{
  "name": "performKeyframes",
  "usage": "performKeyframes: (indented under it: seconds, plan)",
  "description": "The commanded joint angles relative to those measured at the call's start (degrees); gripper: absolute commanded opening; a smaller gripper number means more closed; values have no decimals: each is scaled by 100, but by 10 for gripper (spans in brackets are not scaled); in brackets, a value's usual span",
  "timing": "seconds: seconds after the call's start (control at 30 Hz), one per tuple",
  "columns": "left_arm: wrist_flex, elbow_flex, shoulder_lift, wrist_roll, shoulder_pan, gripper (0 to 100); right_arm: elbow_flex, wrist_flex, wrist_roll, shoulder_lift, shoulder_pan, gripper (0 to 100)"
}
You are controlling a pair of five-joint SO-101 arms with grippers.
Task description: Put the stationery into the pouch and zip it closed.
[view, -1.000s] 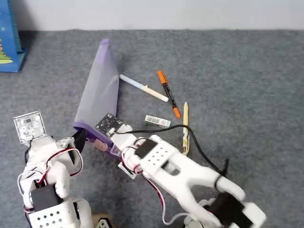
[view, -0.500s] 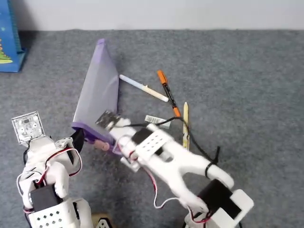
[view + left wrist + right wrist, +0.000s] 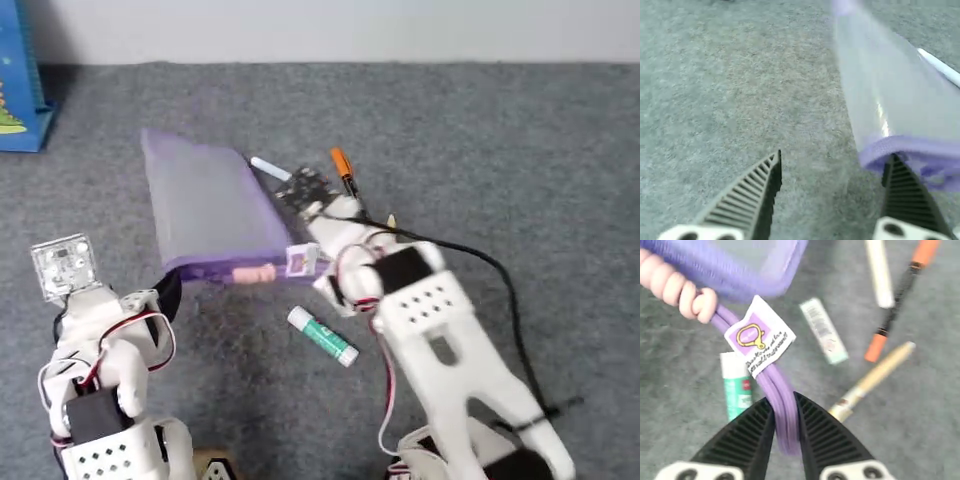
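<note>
The purple pouch (image 3: 210, 215) is held tilted off the grey carpet, its pink bead pull (image 3: 252, 273) and white tag (image 3: 300, 262) at the near end. My right gripper (image 3: 322, 268) is shut on the pouch's purple strap (image 3: 782, 405), just below the tag (image 3: 759, 337). My left gripper (image 3: 832, 200) stands open at the pouch's near corner (image 3: 900, 150), one finger under its edge. A green and white glue stick (image 3: 323, 335) lies on the carpet in front of the pouch. An orange marker (image 3: 342, 165) and a white pen (image 3: 268, 168) lie behind the right arm.
The right wrist view also takes in a small labelled eraser (image 3: 822, 330), a wooden pencil (image 3: 875, 375), the orange marker (image 3: 900, 295) and the white pen (image 3: 879, 270). A blue box (image 3: 15, 90) stands at the far left corner. Open carpet lies to the right.
My right arm swung right and away, pulling the pouch by its strap so it turned broadside. The glue stick now lies uncovered in front. The left arm stayed put.
</note>
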Motion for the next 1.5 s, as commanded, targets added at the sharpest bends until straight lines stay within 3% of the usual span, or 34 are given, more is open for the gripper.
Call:
performKeyframes:
  seconds: [0.0,0.33,0.6,0.77,1.0,1.3,1.37,1.47]
  plan:
    - [-9,-84,-70,-132,167,312,-62,242,220,-620,435,9]
    - [-9,-75,-70,-123,167,312,-62,242,536,-963,1499,9]
    - [-9,-75,-70,-132,167,312,-79,778,536,-971,901,17]
    - [-9,-75,-70,-132,167,312,-281,1174,492,-971,1007,190]
    - [-9,-75,-70,-132,158,312,-563,1262,484,-901,1059,172]
    - [-18,-75,-70,-132,158,312,-1626,2519,519,-954,2264,173]
    - [-18,-75,-70,-132,158,312,-1758,2993,527,-910,2264,173]
    - [-18,-75,-70,-132,158,312,-1662,3380,510,-901,1657,173]
